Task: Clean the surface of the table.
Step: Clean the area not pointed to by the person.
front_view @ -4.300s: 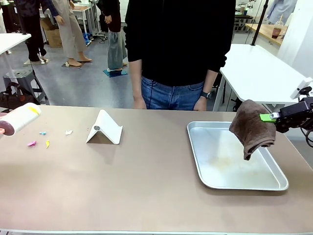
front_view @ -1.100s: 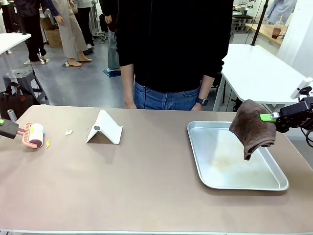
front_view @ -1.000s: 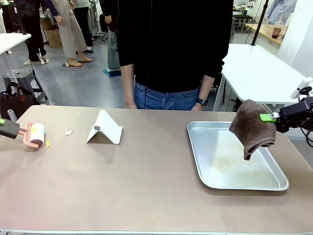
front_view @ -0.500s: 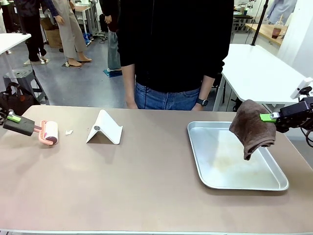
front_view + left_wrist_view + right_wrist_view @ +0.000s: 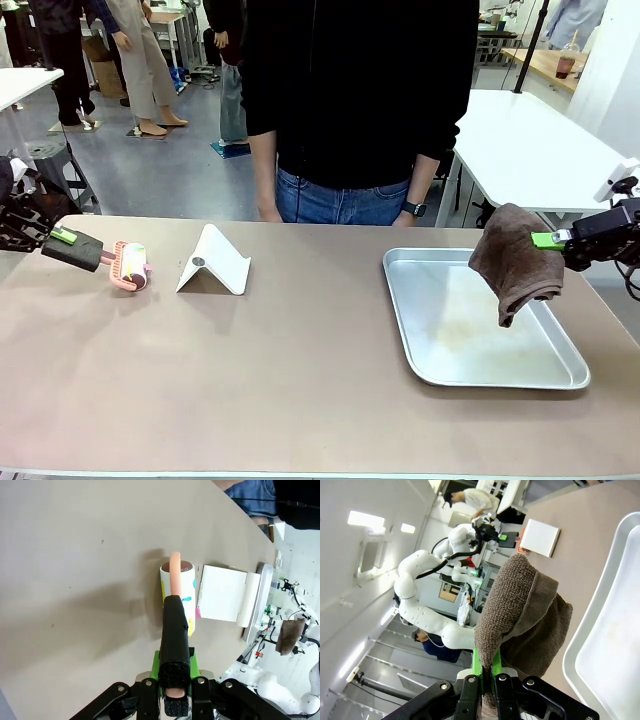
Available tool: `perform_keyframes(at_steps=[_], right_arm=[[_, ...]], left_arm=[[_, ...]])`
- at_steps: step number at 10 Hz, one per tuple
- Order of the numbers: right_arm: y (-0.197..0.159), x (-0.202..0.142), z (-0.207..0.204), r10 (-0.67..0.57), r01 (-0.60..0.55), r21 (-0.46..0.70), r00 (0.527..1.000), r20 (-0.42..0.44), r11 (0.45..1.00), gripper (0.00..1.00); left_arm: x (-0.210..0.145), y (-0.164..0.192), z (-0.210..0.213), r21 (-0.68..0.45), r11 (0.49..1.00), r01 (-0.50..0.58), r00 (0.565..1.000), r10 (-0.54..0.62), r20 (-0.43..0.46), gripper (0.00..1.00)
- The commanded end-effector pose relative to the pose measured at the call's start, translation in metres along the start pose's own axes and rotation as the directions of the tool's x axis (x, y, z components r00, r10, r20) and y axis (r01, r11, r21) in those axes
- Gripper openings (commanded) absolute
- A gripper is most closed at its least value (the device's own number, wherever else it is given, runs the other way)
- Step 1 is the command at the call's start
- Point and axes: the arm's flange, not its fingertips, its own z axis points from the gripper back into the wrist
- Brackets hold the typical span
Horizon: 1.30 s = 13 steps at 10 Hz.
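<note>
**Item 1.** Large rectangular table (image 5: 300,380) with a matte taupe-brown top and a thin pale edge. It spans the front view from the near edge at 6 o'clock to the far edge at 12. The near half is bare but for the tray.

**Item 2.** Shallow silver metal tray (image 5: 398,300), rectangular, lying flat on the table at 3 o'clock.

**Item 3.** Brown terry cloth (image 5: 515,262), bunched, hanging over the tray's far right corner. The right gripper (image 5: 548,240) pinches it between its green pads. The right wrist view shows the pads pressed together on a fold of cloth (image 5: 520,615).

**Item 4.** White folded card stand (image 5: 215,262), tent-shaped, standing on the table at 11 o'clock.

**Item 5.** Lint roller (image 5: 130,266) with a pink frame and a pink handle, at 10 o'clock, just beside the stand. Its white drum (image 5: 178,595) rests on the table top and carries cyan, yellow and pink scraps. The left gripper (image 5: 62,236) is clamped on the handle, its jaws tight against it.

**Item 6.** Person in a black top and blue jeans (image 5: 360,90), standing at the far edge at 12 o'clock with both hands down at the table's edge.
</note>
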Motion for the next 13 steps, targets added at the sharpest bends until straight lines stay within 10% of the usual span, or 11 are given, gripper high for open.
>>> perform_keyframes(at_steps=[1, 8, 13], right_arm=[[0.003, 0.0, -0.001, 0.007, -0.007, 0.003, 1.0, 0.009, 1.0, 0.08], [0.003, 0.0, -0.001, 0.007, -0.007, 0.003, 1.0, 0.009, 1.0, 0.08], [0.003, 0.0, -0.001, 0.007, -0.007, 0.003, 1.0, 0.009, 1.0, 0.08]], left_arm=[[0.001, 0.003, -0.005, -0.009, 1.0, -0.004, 1.0, 0.004, -0.017, 0.22], [0.002, -0.002, -0.001, -0.114, 0.993, 0.036, 0.998, -0.03, 0.061, 0.22], [-0.069, -0.005, 0.092, -0.284, 0.955, 0.089, 0.994, -0.068, 0.082, 0.22]])
